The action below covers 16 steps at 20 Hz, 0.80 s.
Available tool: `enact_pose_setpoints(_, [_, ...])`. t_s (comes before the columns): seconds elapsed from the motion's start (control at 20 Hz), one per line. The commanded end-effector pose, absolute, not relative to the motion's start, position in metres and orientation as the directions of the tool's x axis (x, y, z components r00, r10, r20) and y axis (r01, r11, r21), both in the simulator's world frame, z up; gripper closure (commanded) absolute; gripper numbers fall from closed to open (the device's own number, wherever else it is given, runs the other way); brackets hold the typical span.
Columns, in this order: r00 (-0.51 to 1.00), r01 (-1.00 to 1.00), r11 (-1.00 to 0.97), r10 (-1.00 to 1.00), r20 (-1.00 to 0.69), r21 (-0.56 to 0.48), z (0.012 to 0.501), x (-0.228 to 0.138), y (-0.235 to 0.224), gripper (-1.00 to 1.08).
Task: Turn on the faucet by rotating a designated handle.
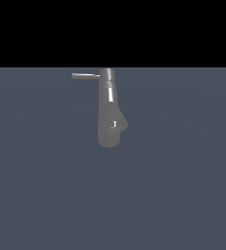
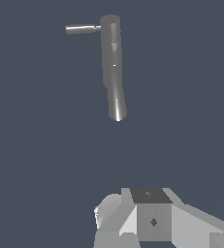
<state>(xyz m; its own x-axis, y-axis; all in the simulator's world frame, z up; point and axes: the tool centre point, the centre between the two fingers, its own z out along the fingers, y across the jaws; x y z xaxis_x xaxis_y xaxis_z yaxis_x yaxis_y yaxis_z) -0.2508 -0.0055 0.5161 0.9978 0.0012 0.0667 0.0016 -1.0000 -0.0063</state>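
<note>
The faucet (image 1: pixel 109 117) is a grey metal fixture standing on the dark blue-grey floor. It has a thick rounded body and a narrower column ending in a cap. The handle (image 1: pixel 85 75) is a thin grey rod projecting from the cap toward the exterior view's left. The wrist view shows the faucet (image 2: pixel 112 63) and the handle (image 2: pixel 82 29) from some distance. Parts of my gripper (image 2: pixel 150 220), white and grey blocks, show in the wrist view, well apart from the faucet. Its fingertips are not clearly visible. No arm or gripper shows in the exterior view.
A flat dark blue-grey floor (image 1: pixel 183 195) surrounds the faucet. A black band fills the top of the exterior view. No other objects show.
</note>
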Motion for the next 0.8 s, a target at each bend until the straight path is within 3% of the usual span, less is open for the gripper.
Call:
enact_pose_setpoints(0.0, [0.998, 0.002, -1.0, 0.001, 0.067, -0.006, 0.516, -0.251, -0.006, 1.08])
enact_pose_setpoints(0.75, [0.993, -0.032, -0.999, -0.036, 0.111, -0.041, 0.531, -0.244, -0.004, 1.08])
